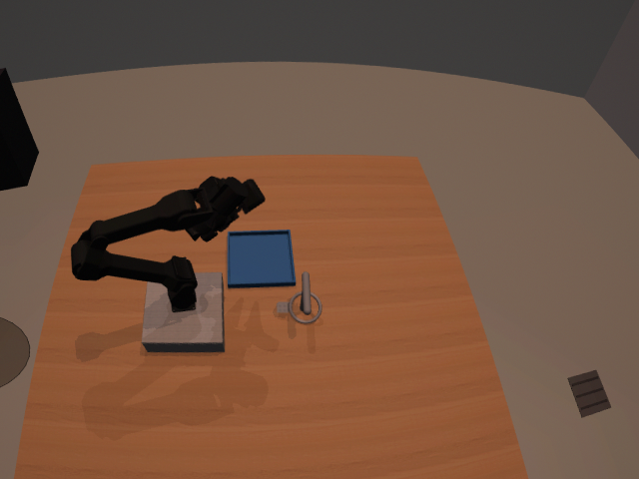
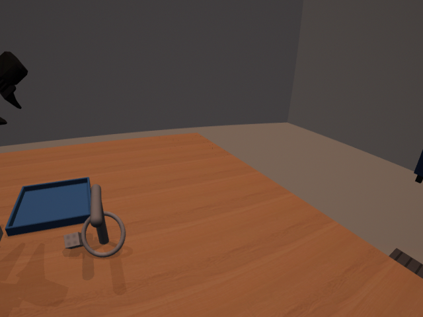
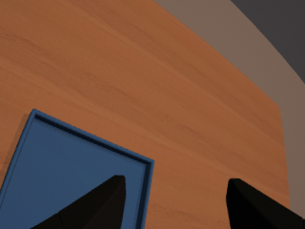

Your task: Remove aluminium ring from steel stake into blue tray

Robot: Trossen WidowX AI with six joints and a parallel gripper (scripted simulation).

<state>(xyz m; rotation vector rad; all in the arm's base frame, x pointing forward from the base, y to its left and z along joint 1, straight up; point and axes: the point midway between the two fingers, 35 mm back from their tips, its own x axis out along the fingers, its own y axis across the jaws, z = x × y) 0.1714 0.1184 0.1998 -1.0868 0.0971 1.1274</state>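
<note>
While the top view shows the black gripper raised off the table near the blue tray, the ring encircles the steel stake, its tab pointing toward the arm's base side. In the exterior view, the ring sits around the stake's foot beneath the cross-bar, just beside the tray. The wrist view shows the fingers parted partway with nothing between them, and a corner of the tray below.
</note>
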